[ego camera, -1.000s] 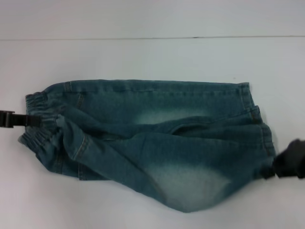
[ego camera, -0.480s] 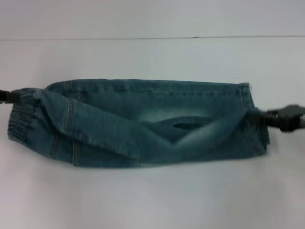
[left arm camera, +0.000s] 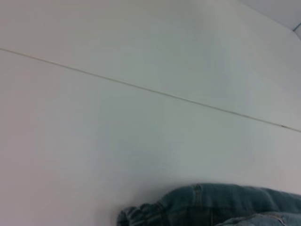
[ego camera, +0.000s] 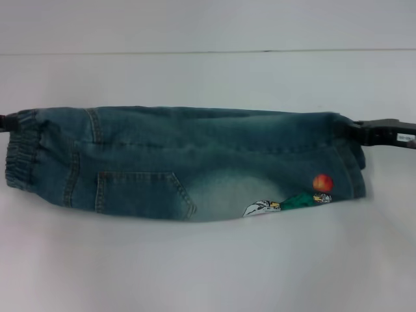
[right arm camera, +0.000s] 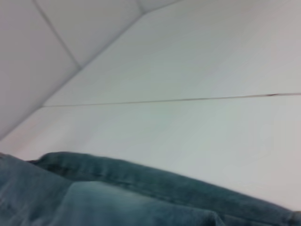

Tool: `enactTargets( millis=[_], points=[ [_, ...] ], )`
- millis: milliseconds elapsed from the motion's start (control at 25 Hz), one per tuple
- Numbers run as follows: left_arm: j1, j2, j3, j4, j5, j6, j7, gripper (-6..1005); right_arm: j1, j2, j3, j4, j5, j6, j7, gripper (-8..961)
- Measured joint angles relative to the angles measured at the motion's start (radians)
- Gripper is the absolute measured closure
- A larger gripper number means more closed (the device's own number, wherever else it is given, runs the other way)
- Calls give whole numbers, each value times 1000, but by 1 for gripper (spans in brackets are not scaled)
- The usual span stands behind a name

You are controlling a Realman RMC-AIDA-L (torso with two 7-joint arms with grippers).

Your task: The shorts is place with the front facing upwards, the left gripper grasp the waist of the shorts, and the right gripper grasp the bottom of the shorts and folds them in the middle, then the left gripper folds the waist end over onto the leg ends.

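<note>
The shorts (ego camera: 195, 156) lie as a long narrow band across the table, doubled lengthwise, with a pocket (ego camera: 140, 192) and the colourful cartoon patch (ego camera: 305, 195) on the upper face. The elastic waist (ego camera: 19, 159) is at the left, and the leg ends (ego camera: 354, 169) are at the right. My left gripper (ego camera: 9, 121) shows only as a black tip at the left edge, shut on the waist's far corner. At the far right corner my right gripper (ego camera: 356, 130) is shut on the hem. The denim (left arm camera: 221, 207) fills a corner of the left wrist view, and a folded edge (right arm camera: 94, 193) crosses the right wrist view.
The white table (ego camera: 208, 273) spreads around the shorts. A thin seam line (ego camera: 208, 52) runs across its far part.
Both grippers carried the near half of the shorts up and over to the far edge. The loose, open cloth is now a taut doubled strip with the pocket and patch on top.
</note>
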Motion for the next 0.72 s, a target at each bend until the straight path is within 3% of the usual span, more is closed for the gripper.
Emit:
enactTargets(
  millis=[320,720],
  points=[
    [-2,-24,22,-5,-15,-92,13,898,46,48,3,0,3,142,-15,937],
    [-1,-45,63,-3,-15,-181,15,893,57,56,4,1,81,187,-66,936]
  ],
)
